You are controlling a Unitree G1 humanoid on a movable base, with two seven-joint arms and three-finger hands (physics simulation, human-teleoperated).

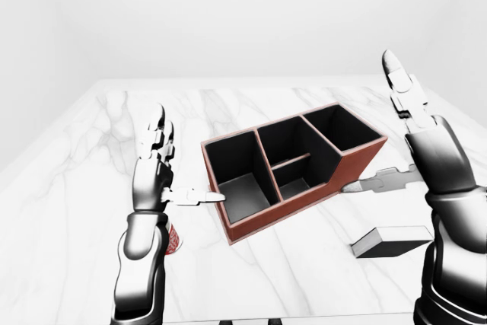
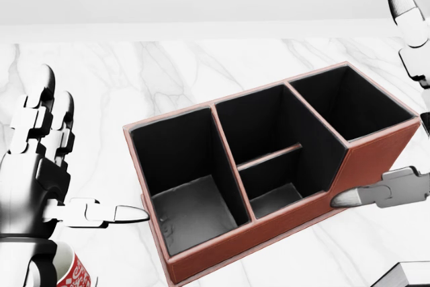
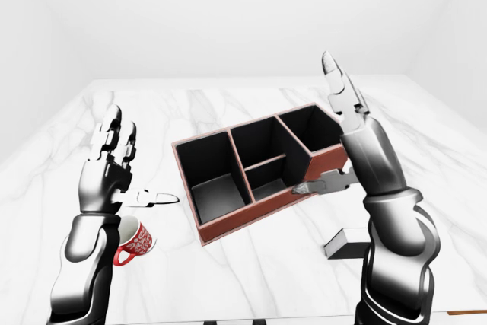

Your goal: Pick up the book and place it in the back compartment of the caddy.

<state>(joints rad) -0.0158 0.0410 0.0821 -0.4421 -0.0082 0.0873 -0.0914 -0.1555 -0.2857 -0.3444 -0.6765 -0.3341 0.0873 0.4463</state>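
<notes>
Marble table (image 1: 91,188), caddy (image 1: 293,169) between spread hands, book (image 1: 392,241) near edge

Your table (image 1: 91,180) is white marble, grey-veined and smooth. The caddy (image 1: 358,164) looks like reddish-brown leather outside, matt black inside. Your left hand (image 1: 152,180) and right hand (image 1: 426,142) show glossy chrome-like metal. The mug (image 3: 137,243) looks glazed, red-patterned.

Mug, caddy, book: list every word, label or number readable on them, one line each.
Mug: a white pattern on red, too small to read as letters.
Caddy: plain red-brown walls and black inside, no text.
Book: pale cover with a dark edge, no readable title.
Nothing legible on the marble table or on either hand.
</notes>
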